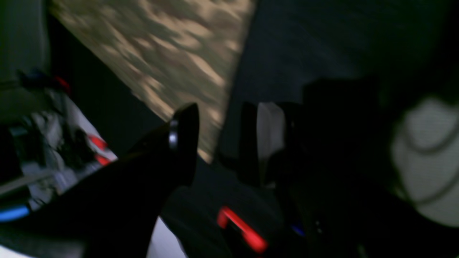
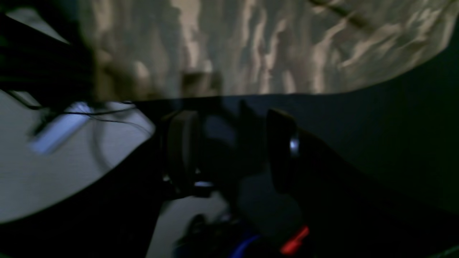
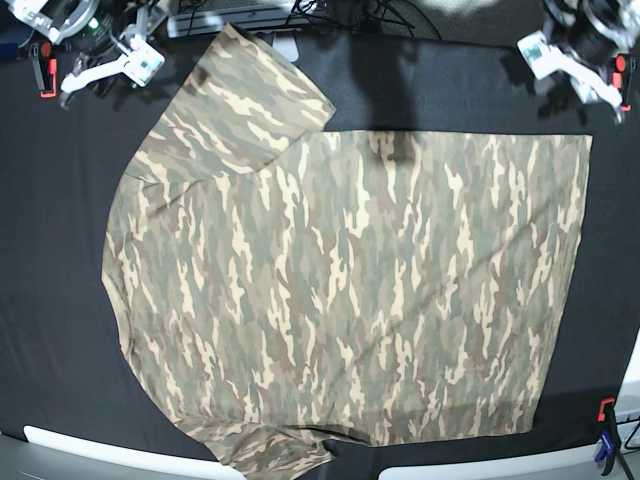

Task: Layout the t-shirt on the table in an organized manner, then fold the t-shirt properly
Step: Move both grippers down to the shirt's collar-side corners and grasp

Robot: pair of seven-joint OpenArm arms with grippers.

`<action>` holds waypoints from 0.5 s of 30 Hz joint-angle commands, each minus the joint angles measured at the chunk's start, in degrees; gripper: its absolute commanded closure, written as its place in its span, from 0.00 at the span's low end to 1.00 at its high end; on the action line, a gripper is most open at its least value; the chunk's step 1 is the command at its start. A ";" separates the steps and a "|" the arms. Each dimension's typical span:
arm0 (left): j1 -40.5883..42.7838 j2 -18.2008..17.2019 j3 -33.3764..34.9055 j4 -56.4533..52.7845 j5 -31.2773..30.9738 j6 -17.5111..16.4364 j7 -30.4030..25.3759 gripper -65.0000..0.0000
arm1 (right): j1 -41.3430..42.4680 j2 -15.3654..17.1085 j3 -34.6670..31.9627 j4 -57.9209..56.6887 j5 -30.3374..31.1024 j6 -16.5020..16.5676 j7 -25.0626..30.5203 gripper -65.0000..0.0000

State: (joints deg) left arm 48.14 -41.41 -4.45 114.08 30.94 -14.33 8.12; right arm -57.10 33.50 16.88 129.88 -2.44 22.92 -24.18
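The camouflage t-shirt [image 3: 340, 290] lies spread flat on the black table [image 3: 60, 200], with one sleeve [image 3: 260, 80] at the far left and the other [image 3: 275, 455] at the near left edge. Its straight hem runs down the right side. My right arm [image 3: 110, 65] is pulled back at the far left corner and my left arm [image 3: 575, 50] at the far right corner, both off the shirt. In the left wrist view the left gripper [image 1: 222, 143] is open and empty, with the t-shirt [image 1: 172, 53] beyond it. The right gripper [image 2: 233, 150] is open and empty too, short of the t-shirt [image 2: 251, 46].
Red clamps sit at the far left [image 3: 45, 75] and near right [image 3: 605, 410], with a blue clamp [image 3: 600, 450] beside the latter. Cables and gear [image 3: 250, 15] line the far edge. The near table edge [image 3: 100, 445] runs just under the shirt.
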 commanded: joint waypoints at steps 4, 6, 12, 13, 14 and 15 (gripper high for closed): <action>-3.30 -2.58 0.55 -1.57 0.15 -0.79 -0.94 0.62 | 0.94 0.81 0.35 0.98 -3.65 -0.22 3.17 0.54; -5.11 -3.13 1.51 -3.78 0.15 -1.31 -1.07 0.62 | 1.99 1.40 0.35 0.98 -3.61 -0.20 3.15 0.54; -11.58 -3.39 5.97 -12.55 3.39 -1.33 -2.25 0.62 | 4.04 3.80 0.31 0.98 -4.70 -0.20 3.23 0.54; -12.46 -3.39 6.67 -13.55 3.87 -1.31 -2.23 0.62 | 4.39 4.07 0.31 0.98 -5.14 -0.20 3.26 0.54; -13.29 -3.39 7.19 -14.40 4.28 -1.31 -2.23 0.62 | 4.76 4.35 0.31 0.98 -5.09 -0.20 3.21 0.54; -14.14 -3.39 7.63 -15.15 4.66 -1.31 -2.29 0.62 | 4.90 4.50 0.31 0.98 -5.09 -0.20 3.26 0.54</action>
State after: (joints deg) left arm 34.09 -43.83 3.53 98.43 35.24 -16.40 5.93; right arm -52.03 37.34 16.84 129.88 -7.51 22.98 -21.85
